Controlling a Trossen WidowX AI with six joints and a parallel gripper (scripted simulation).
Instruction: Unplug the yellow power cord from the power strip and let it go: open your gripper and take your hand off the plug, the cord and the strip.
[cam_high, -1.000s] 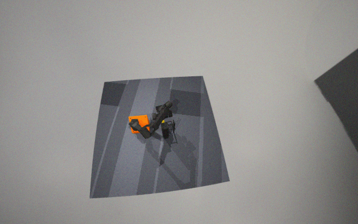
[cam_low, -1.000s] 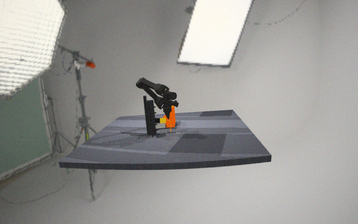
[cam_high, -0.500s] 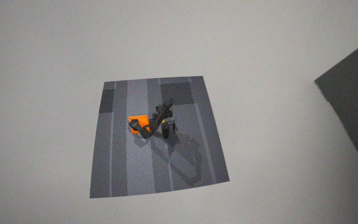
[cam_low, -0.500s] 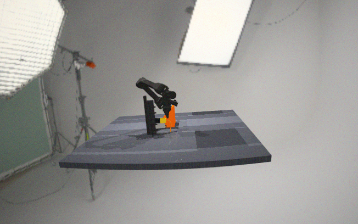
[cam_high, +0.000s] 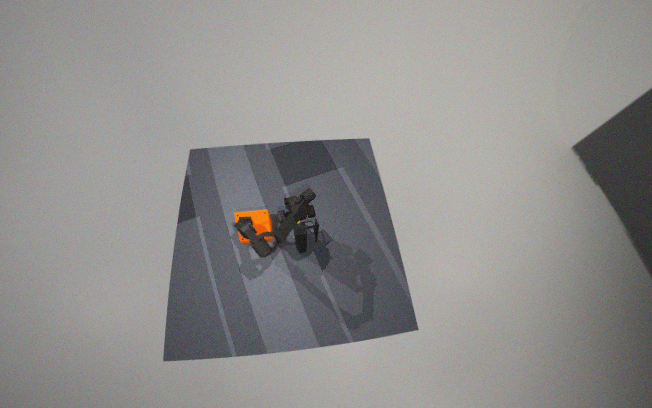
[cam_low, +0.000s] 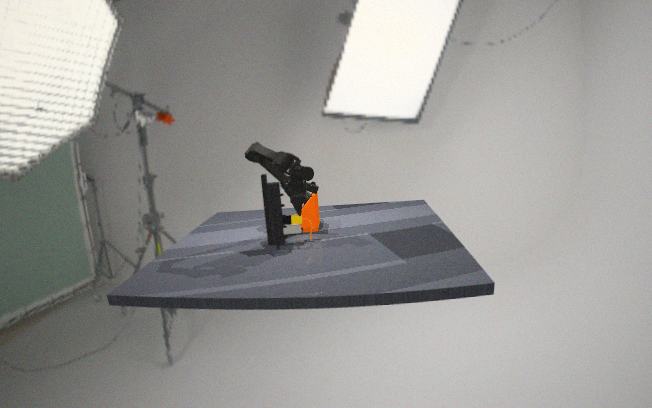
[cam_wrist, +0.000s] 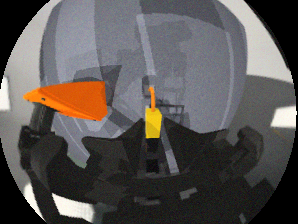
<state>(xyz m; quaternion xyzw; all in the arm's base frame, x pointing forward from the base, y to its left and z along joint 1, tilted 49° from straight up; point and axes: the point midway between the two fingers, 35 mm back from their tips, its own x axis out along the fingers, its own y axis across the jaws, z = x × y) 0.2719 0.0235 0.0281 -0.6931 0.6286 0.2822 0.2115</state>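
Observation:
The power strip (cam_high: 301, 242) (cam_low: 271, 215) is black and stands upright. The yellow plug (cam_high: 298, 222) (cam_low: 296, 219) (cam_wrist: 153, 123) is at the strip's side, with a black piece between its yellow body and the strip in the exterior view. Whether its prongs sit in a socket cannot be told. The thin orange-yellow cord (cam_low: 311, 231) (cam_wrist: 152, 97) runs from the plug's outer end and hangs down. My gripper (cam_low: 300, 214) (cam_wrist: 153, 120) is partly open, with one finger on each side of the plug in the wrist view. Contact is hidden.
An orange mount (cam_high: 262, 218) (cam_low: 312, 215) (cam_wrist: 82, 100) carries the arm's base, close beside the plug. A pale grey piece (cam_low: 288, 229) juts from the strip below the plug. The striped table (cam_high: 280, 320) (cam_low: 310, 280) lies under everything.

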